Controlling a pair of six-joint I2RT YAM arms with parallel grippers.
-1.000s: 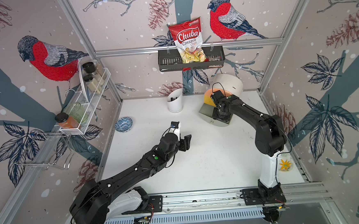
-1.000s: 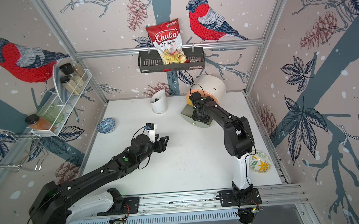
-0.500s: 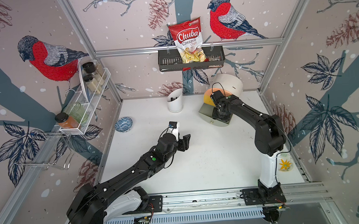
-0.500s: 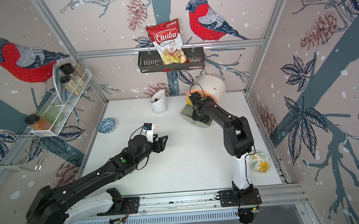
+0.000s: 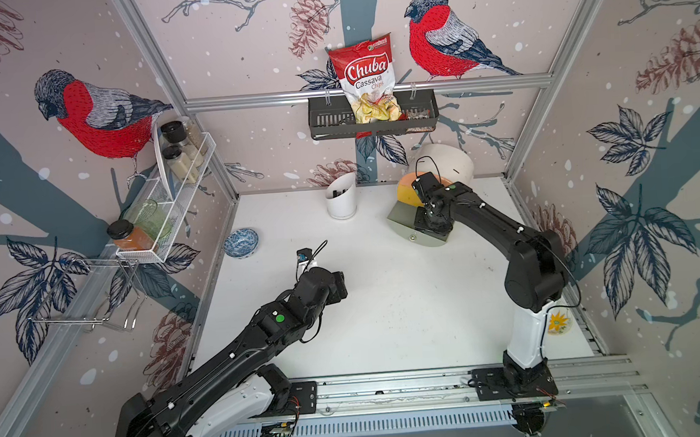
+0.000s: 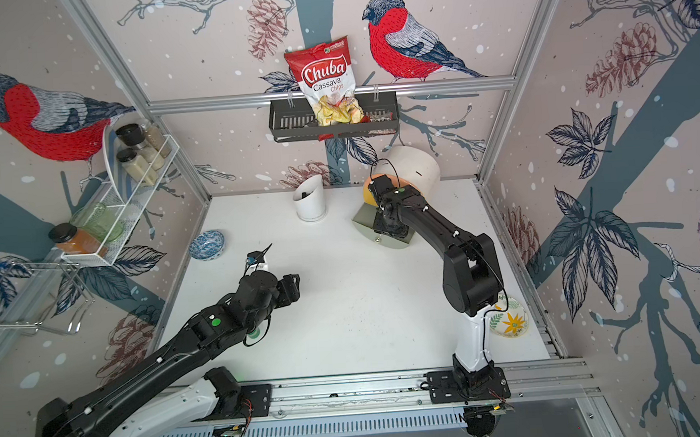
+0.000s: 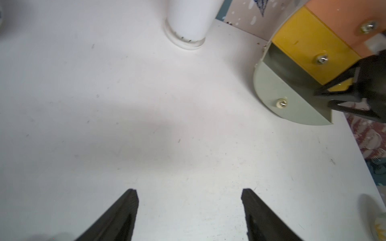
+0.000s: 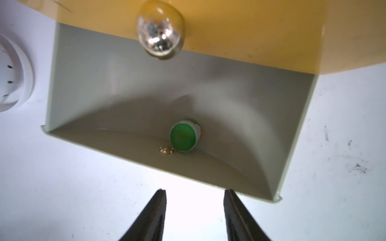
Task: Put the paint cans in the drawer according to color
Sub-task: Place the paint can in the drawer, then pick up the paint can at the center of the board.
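Black left arm (image 5: 240, 351), black right arm (image 5: 490, 223), white base segments (image 5: 528, 337), green dots (image 5: 279, 318), looping cables (image 5: 428, 157), tapered black jaws.

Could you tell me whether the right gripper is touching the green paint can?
Apart: the right wrist view shows the green paint can lying in the drawer, clear of the right gripper.

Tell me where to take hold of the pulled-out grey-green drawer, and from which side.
Grip the metal knob at the middle of the curved front of the grey-green drawer, coming from the open-table side with a jaw on each side of it. It alone sticks out; the rounded front would likely slip.
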